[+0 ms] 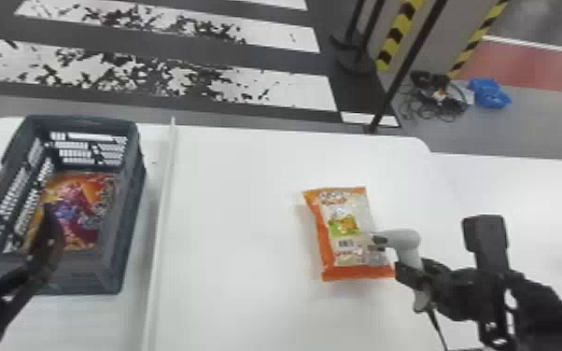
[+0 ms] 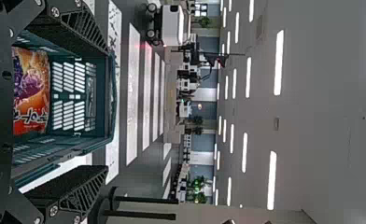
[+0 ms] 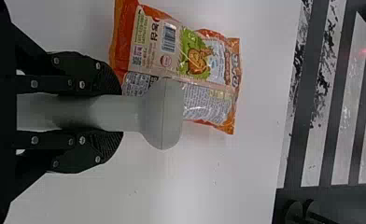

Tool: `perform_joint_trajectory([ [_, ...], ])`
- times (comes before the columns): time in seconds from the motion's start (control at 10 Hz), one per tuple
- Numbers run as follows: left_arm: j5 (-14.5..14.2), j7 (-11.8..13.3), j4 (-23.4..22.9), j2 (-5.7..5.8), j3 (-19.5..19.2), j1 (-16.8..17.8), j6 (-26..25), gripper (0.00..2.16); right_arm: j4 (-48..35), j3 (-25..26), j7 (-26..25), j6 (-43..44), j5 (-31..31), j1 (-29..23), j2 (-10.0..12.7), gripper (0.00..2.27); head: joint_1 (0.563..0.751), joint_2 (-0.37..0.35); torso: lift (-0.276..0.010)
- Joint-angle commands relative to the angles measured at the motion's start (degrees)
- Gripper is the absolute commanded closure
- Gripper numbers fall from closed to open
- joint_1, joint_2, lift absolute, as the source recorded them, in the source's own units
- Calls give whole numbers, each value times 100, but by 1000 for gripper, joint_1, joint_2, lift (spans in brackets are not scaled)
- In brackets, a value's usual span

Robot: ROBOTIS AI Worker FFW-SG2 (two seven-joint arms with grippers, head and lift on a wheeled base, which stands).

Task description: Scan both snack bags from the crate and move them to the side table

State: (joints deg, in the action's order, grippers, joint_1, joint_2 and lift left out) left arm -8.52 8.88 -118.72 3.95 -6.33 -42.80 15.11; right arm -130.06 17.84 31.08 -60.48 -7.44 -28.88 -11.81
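Note:
My left gripper [image 1: 44, 256] is over the near part of the dark crate [image 1: 130, 210]. A colourful orange and purple snack bag [image 1: 79, 205] lies inside that crate. In the left wrist view, the left gripper [image 2: 80, 107] has its fingers wide apart, with the bag [image 2: 31, 88] beyond them. My right gripper [image 1: 408, 277] holds a light grey scanner [image 1: 403, 239] upright, its head beside and partly over an orange and white snack bag [image 1: 340, 224] on the table. In the right wrist view, the right gripper [image 3: 109, 113] grips the scanner [image 3: 165, 114], and the bag [image 3: 197, 60] lies behind it, barcode side up.
A raised white strip [image 1: 161, 210] runs along the white table [image 1: 238, 224] between crate and orange bag. Another white tabletop [image 1: 541, 200] adjoins at the right. A cable [image 1: 436, 326] hangs from the scanner. A dark pole [image 1: 406, 70] stands behind the far edge.

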Motion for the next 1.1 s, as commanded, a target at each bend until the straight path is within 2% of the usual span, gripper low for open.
perform_joint_trajectory([
  [0.0, 0, 0, 16, 0, 0, 0, 22, 147, -178, -220, 3, -153, -12, -30, 21, 2246, 695, -179, -75],
  [0.5, -9, 0, 25, -9, -9, 0, 40, 151, -476, -808, 3, -364, -276, -135, 39, 2246, 695, -81, -75],
  [1.0, -9, 0, 25, -9, -9, -9, 58, 151, -494, -1151, -76, -382, -539, -56, 47, 2246, 695, -40, -75],
])
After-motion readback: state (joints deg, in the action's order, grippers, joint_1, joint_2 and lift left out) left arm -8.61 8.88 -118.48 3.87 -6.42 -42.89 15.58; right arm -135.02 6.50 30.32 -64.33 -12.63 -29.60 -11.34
